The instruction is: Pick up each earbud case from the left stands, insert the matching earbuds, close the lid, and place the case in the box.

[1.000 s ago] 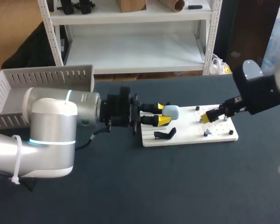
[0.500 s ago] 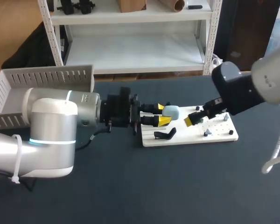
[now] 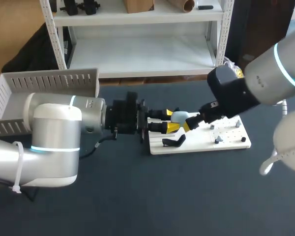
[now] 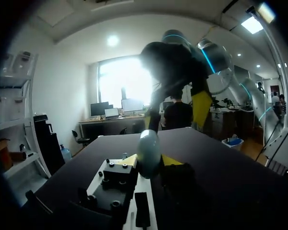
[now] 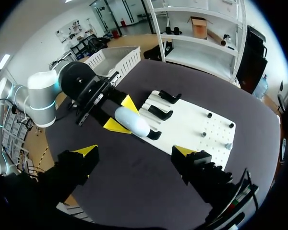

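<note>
Pale blue earbud case (image 3: 180, 117) clamped between the yellow tips of the left tool (image 3: 172, 121), raised over the left part of a white board (image 3: 228, 141). Empty black stand (image 3: 173, 142) just beside. Right tool (image 5: 134, 152) spread wide, empty, near the case. Slatted box (image 3: 44, 81) far left on the dark tabletop (image 3: 137, 196).

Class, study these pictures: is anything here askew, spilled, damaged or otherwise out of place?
Nothing stands out. The pale blue case is gripped from both sides by the left claw over the white board, which lies flat. The right claw hangs open close by. Nothing spilled or broken shows.
</note>
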